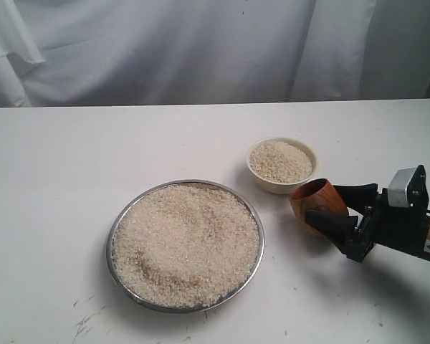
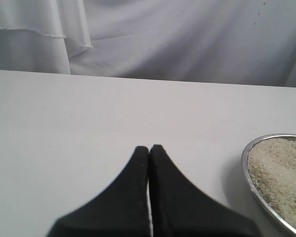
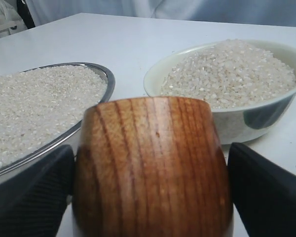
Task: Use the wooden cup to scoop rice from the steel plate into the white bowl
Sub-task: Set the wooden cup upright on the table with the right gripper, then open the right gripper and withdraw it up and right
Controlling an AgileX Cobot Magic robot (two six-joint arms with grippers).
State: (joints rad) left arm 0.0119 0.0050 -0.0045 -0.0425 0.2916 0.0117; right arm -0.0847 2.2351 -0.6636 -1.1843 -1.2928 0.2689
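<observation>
Though tilted, wooden cup (image 1: 315, 199) within claw (image 1: 324, 204)

The flat white tabletop (image 1: 93, 158) carries a wide, shallow round plate of shiny steel (image 1: 110, 247) near its middle, toward the near edge. A small cream-white round bowl (image 1: 272, 188) sits to the plate's right and farther back, close but apart. Faint dark scuffs (image 1: 82, 322) mark the near left.

Glossy grained wooden cup (image 3: 153, 168), shiny metal steel plate (image 1: 254, 215), smooth glazed white bowl (image 1: 309, 154).
</observation>
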